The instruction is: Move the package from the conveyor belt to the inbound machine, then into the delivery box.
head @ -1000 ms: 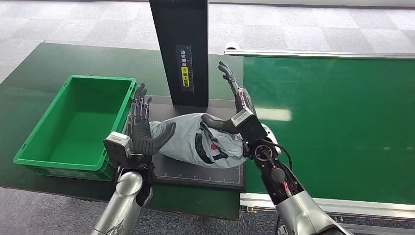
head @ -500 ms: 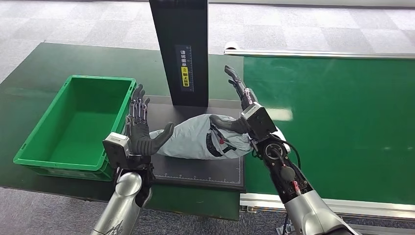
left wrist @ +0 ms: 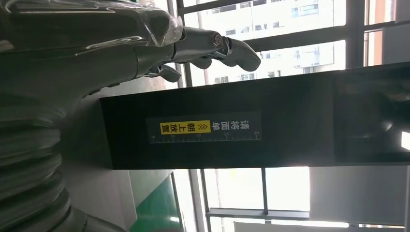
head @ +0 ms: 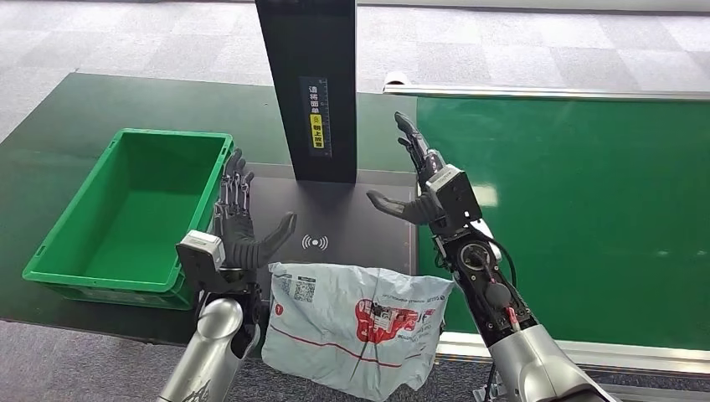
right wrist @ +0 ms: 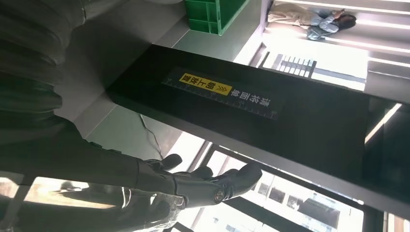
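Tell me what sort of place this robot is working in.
Probably a parcel-sorting or logistics station, perhaps a test setup. A green conveyor belt runs beside a black scanning platform with an upright post, a grey shipping package lies at the platform's near edge, and a green crate waits alongside.

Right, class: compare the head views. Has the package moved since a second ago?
Yes. The package has slid off the middle of the black scanner plate, away from the black post, and now overhangs the near edge.
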